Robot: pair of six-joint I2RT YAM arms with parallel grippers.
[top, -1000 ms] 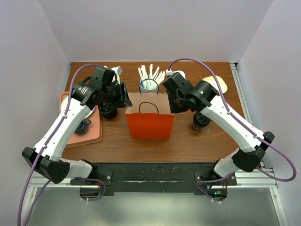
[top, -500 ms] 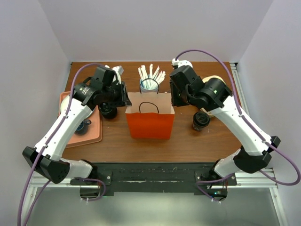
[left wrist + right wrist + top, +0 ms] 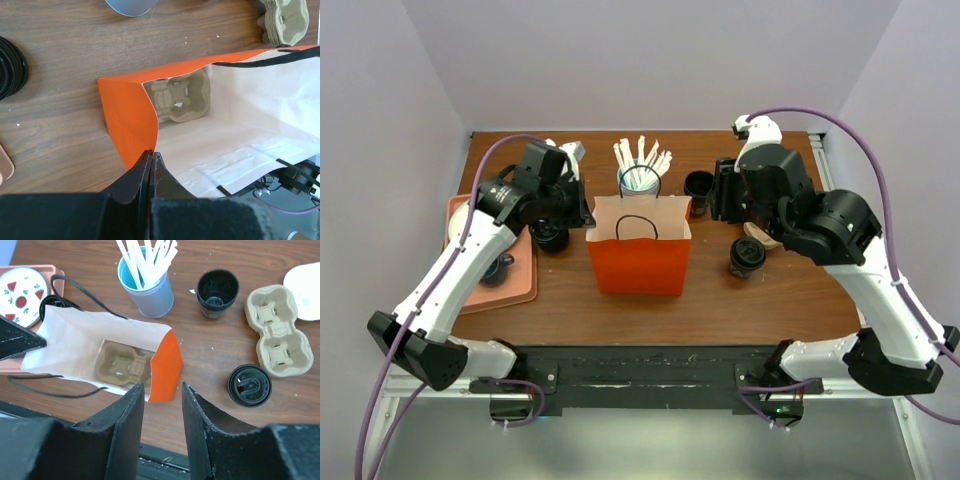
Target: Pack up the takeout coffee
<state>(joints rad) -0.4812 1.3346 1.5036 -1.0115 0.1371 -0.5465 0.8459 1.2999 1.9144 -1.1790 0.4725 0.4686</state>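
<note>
The takeout coffee [image 3: 747, 257], a small dark cup with a round black lid [image 3: 249, 385], stands on the table right of the orange paper bag [image 3: 638, 262]. The bag stands open with a cardboard cup carrier [image 3: 122, 367] lying on its floor [image 3: 180, 95]. My left gripper [image 3: 586, 214] is shut on the bag's left rim [image 3: 150, 156], with orange paper pinched between its fingers. Above the table by the bag's right edge, my right gripper [image 3: 724, 196] hangs open [image 3: 162, 387] with nothing in it. It touches neither the bag nor the coffee.
A blue straw holder [image 3: 638, 180] stands behind the bag. An open all-black cup [image 3: 217, 290] and a second cardboard carrier [image 3: 277, 337] sit at the back right. At the left are a pink tray [image 3: 520, 285] and a stack of black lids.
The right gripper left the bag's right edge, opened wider and rose back to the right. The left gripper closed on the bag's left rim.
</note>
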